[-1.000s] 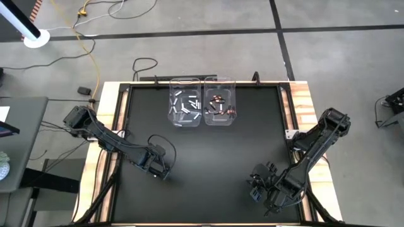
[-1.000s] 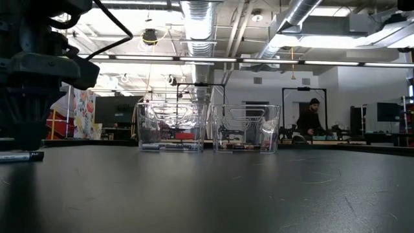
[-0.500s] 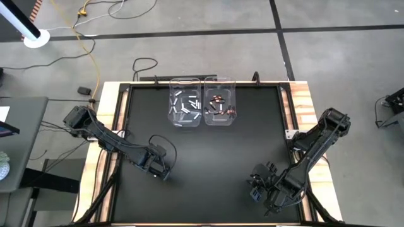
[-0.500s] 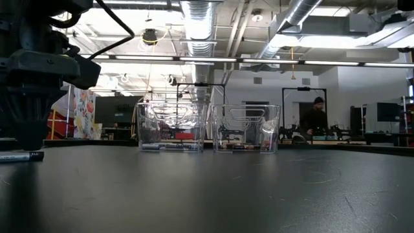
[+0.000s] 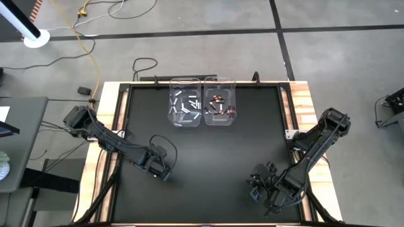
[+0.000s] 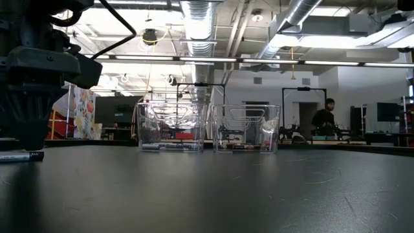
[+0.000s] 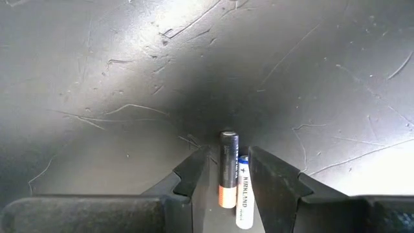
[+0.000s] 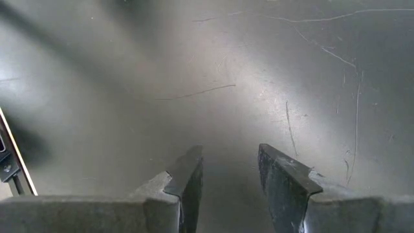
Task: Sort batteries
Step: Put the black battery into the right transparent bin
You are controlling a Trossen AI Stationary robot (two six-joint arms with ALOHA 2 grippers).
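Two clear bins stand at the table's far side. The left bin (image 5: 185,102) (image 6: 171,127) holds white batteries and the right bin (image 5: 219,102) (image 6: 246,128) holds copper-and-dark ones. My left gripper (image 5: 165,173) (image 7: 228,169) points down at the mat on the left. Its narrowly open fingers stand either side of two batteries lying side by side: a dark-and-copper battery (image 7: 228,168) and a white battery (image 7: 243,197). In the low view a battery (image 6: 19,156) lies flat under the left gripper (image 6: 29,139). My right gripper (image 5: 257,189) (image 8: 229,175) hangs open over bare mat at the near right. My left gripper's fingers (image 7: 268,171) come from above and lie along the two batteries, which rest flat on the mat. A dark gap shows between one finger and the dark-and-copper battery. Whether the other finger touches the white battery, I cannot tell.
The black mat (image 5: 208,151) lies bare between the bins and both arms, inside a wooden table border (image 5: 302,107). In the room behind the table a person (image 6: 323,120) stands far off.
Neither arm has visibly moved and the batteries lie as before. The person in the room behind has walked toward the right.
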